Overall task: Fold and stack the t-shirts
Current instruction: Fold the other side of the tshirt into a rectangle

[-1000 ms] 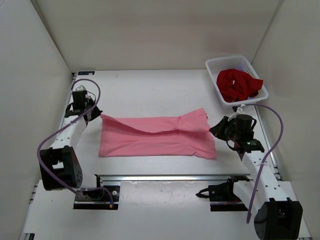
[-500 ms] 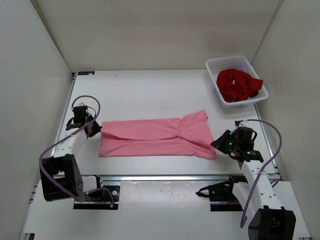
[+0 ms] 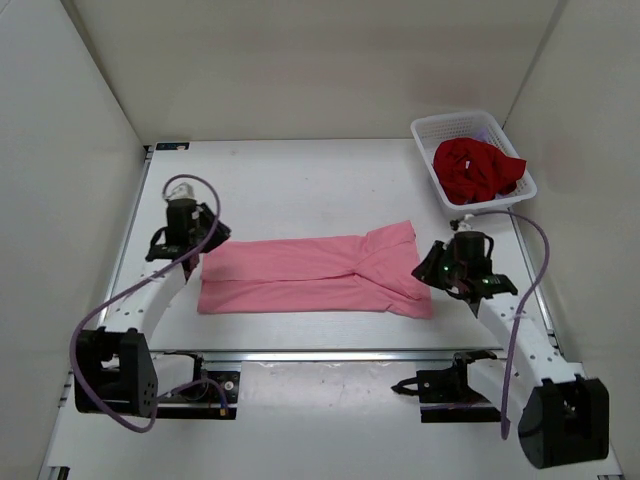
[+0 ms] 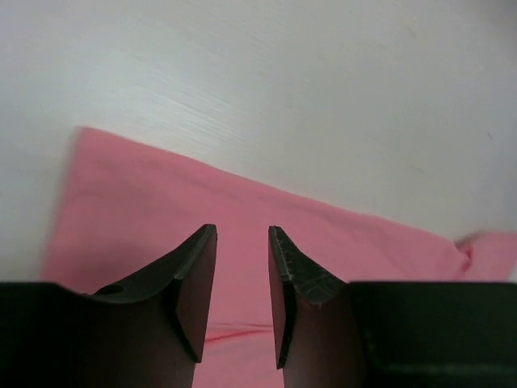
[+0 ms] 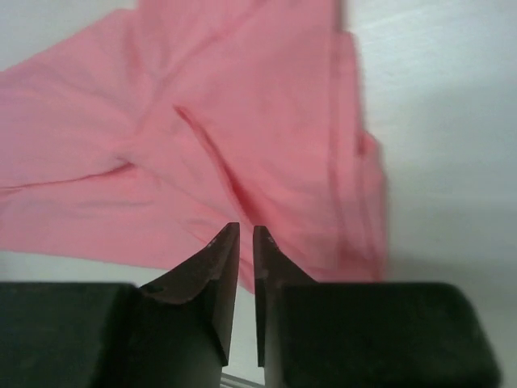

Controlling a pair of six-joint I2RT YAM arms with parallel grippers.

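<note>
On the worktop point(image 3: 300, 190), a pink t-shirt point(image 3: 315, 275) lies folded lengthwise between two arms.
At its left end the left tool point(image 4: 242, 242) hangs over the cloth with its fingers apart and nothing between them; at the right end, by the sleeve, the right tool point(image 5: 245, 234) stands just parted, a thin slit showing pink cloth beneath, gripping nothing. Far to the right, a dark red t-shirt point(image 3: 478, 168) sits crumpled in the white mesh basket point(image 3: 425, 135), well apart from the pink one.
</note>
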